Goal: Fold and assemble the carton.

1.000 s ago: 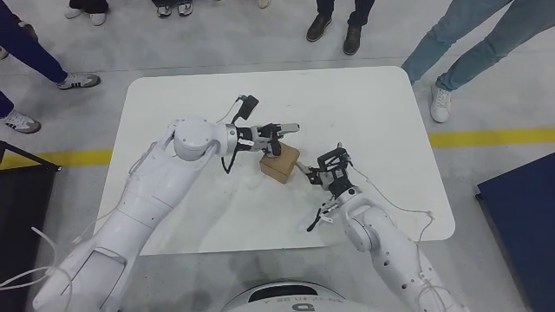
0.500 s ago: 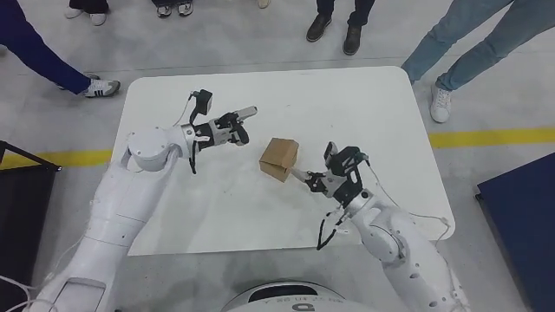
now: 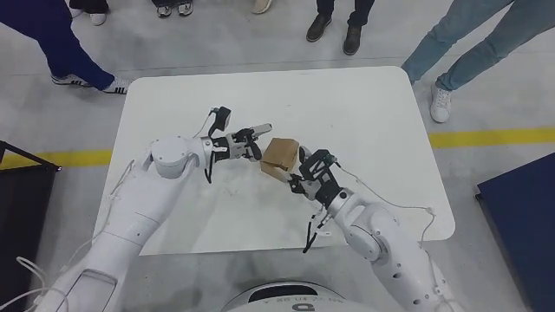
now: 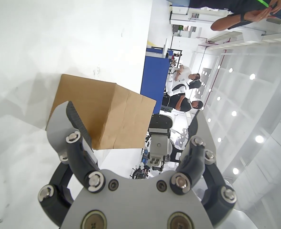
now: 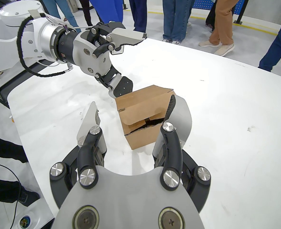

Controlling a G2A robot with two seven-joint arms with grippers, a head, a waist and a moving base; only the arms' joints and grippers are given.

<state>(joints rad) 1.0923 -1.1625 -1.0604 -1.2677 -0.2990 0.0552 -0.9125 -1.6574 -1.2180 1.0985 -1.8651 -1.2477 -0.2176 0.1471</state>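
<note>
Closing the carton's (image 3: 280,158) loose end is, by my reading, the step in hand, and from the top view I'd treat it as a squeeze from two sides. The brown box sits near the middle of the white worktop (image 3: 373,113). The left fingers (image 3: 262,127) are spread open just beside one side, and the right fingers (image 3: 299,173) are open at the opposite, nearer corner. I'd hold one arm as a backstop so the light box can't skid.

From the left wrist, the carton (image 4: 102,113) shows two plain kraft faces meeting at a crisp edge, one of them faintly creased. The left fingers (image 4: 59,117) stand wide apart, gripping nothing. One ribbed black pad lies across the near corner, though I cannot tell if it touches. The worktop (image 4: 59,24) looks smooth, with small scuffs.

From the right wrist, the carton (image 5: 143,110) turns its unfinished end to me. Its corrugated flaps overlap loosely, with a dark gap between them and one ragged edge. The right fingers (image 5: 178,117) are open, one metal tip alongside the box and the other apart from it. The left fingers (image 5: 121,88) sit open at the far top corner. I'd press the flaps flat slowly, square to the face, because thin board is likely to buckle if pushed off its crease.
</note>
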